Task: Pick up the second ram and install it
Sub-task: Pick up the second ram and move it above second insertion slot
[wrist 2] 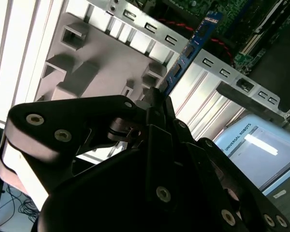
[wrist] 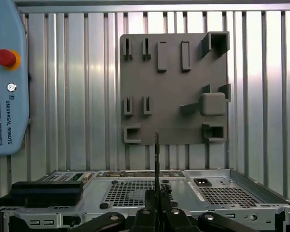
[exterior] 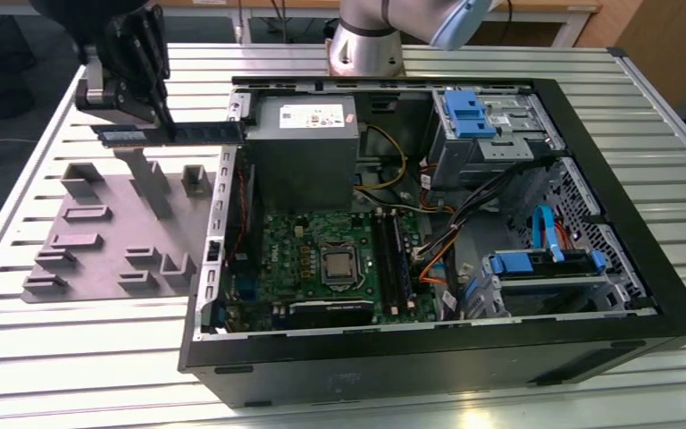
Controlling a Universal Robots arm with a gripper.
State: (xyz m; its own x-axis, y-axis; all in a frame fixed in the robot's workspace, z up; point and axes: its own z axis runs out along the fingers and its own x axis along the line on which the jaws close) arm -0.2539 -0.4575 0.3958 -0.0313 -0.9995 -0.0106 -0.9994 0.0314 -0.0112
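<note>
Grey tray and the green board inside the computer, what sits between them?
The computer case's metal side wall stands between the grey tray and the green motherboard, in the exterior view.

1. Exterior view: we look from high and well back, angled down on the slatted table (exterior: 81, 357). The open computer case (exterior: 439, 362) sits central, the grey tray (exterior: 117, 241) at its nine o'clock, the arm base (exterior: 364, 54) at twelve.
2. First wrist view: we face straight down past the gripper (wrist: 157, 212).
3. Second wrist view: close and oblique, along the second ram (wrist 2: 188, 48).
4. Shared by all three: the tray and the adjoining case wall.
</note>
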